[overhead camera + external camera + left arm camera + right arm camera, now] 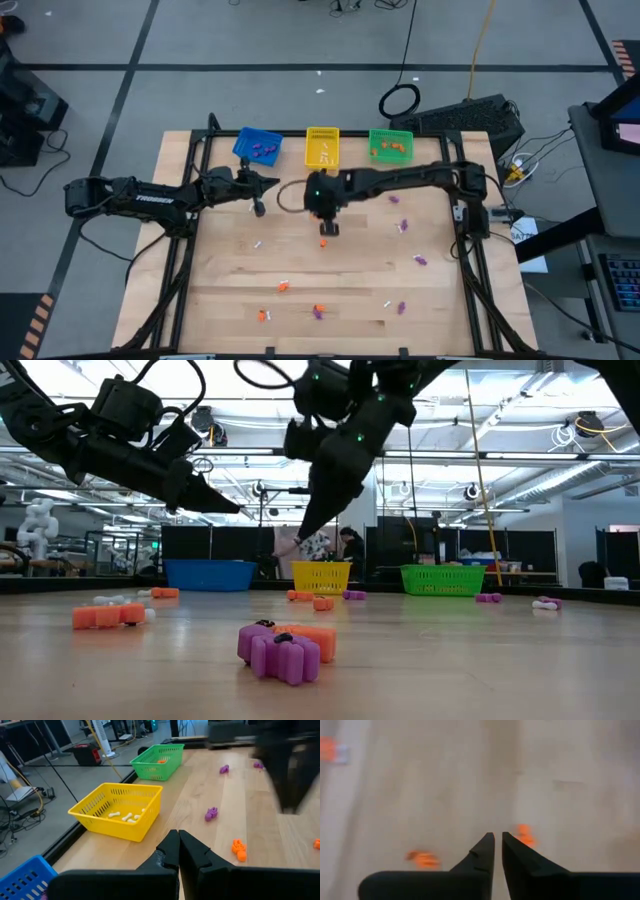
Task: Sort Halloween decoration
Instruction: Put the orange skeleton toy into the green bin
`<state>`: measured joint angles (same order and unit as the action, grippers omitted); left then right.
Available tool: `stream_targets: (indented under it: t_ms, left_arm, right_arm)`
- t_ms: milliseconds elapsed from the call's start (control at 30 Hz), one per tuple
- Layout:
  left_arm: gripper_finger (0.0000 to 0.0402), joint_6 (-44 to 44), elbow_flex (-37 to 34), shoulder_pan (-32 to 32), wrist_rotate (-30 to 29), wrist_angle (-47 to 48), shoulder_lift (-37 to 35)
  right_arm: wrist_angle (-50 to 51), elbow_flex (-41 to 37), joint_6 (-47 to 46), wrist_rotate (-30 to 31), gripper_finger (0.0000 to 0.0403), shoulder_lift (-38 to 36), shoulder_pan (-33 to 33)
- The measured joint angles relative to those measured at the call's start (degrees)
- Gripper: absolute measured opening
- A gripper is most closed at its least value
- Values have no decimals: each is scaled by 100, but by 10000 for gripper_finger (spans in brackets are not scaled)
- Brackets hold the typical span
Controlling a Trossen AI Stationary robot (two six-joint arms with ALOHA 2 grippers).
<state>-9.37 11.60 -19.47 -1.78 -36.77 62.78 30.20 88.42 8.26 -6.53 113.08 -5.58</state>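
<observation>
High view straight down; low view level across table (480, 660); both share yellow basket (322, 147).

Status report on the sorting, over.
Left pincer shut, idle near blue basket. Right pincer nearly shut, empty, above an orange trinket. Nothing in the way.

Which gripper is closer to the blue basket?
The left. The left gripper hangs just in front of the blue basket; the right gripper is farther off, over the table's middle, in front of the yellow basket.
</observation>
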Motion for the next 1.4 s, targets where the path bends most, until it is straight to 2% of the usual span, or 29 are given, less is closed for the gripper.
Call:
stream_targets:
  t_ms: [133, 500, 733, 867, 1000, 1233, 1400]
  left_arm:
    - [0, 0, 0, -1, -3, 0, -1]
    - [0, 3, 0, 0, -24, 18, -2]
    - [0, 4, 1, -1, -24, 24, -2]
    - [0, 4, 2, -2, -22, 25, -2]
    - [0, 4, 2, -1, -22, 31, -2]
    - [0, 7, 2, 0, -22, 31, -2]
    - [0, 10, 2, -1, -20, 31, -2]
  right_arm:
    - [169, 0, 47, -320, 55, 36, 300]
    - [293, -4, 823, -257, 169, 399, 733]
    - [295, -9, 1074, -258, 191, 853, 732]
    - [355, 17, 1087, -274, 184, 994, 732]
    - [409, 20, 985, -273, 160, 1019, 714]
    - [506, 11, 894, -474, 75, 1036, 703]
    - [581, 3, 741, -407, 21, 937, 722]
